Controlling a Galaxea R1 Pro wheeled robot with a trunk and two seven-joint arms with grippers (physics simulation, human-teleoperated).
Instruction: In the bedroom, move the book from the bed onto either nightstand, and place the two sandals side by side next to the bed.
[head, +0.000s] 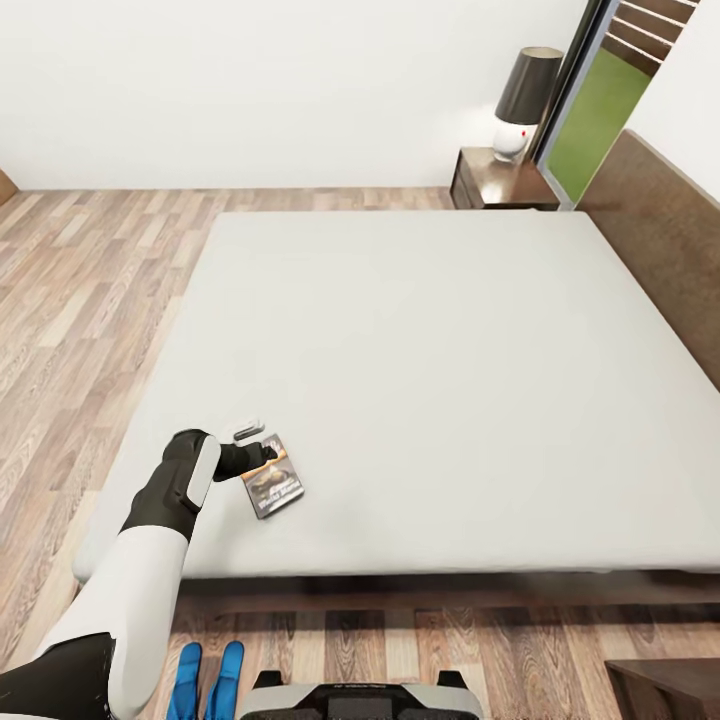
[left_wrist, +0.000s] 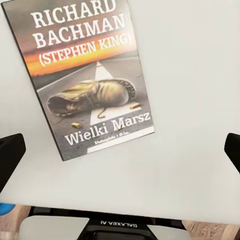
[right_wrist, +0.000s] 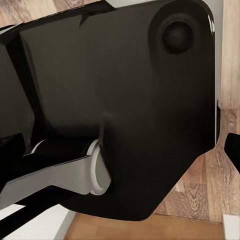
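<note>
Lamp (head: 522, 100) with dark tapered shade and round white base, upright in the far right corner. Just beside it, tall dark-framed window (head: 595, 120) showing green outside. Plain white wall (head: 250, 90) across the far side. Light-brown wood-plank floor (head: 70, 290) along the left and near sides. Corner of a dark brown cabinet (head: 665, 690) at the near right edge. Sliver of something brown (head: 5, 185) at the far left edge, too little visible to identify.

Head overlooks bed (head: 420, 380); left wrist nears book (left_wrist: 87, 75), seemingly.
</note>
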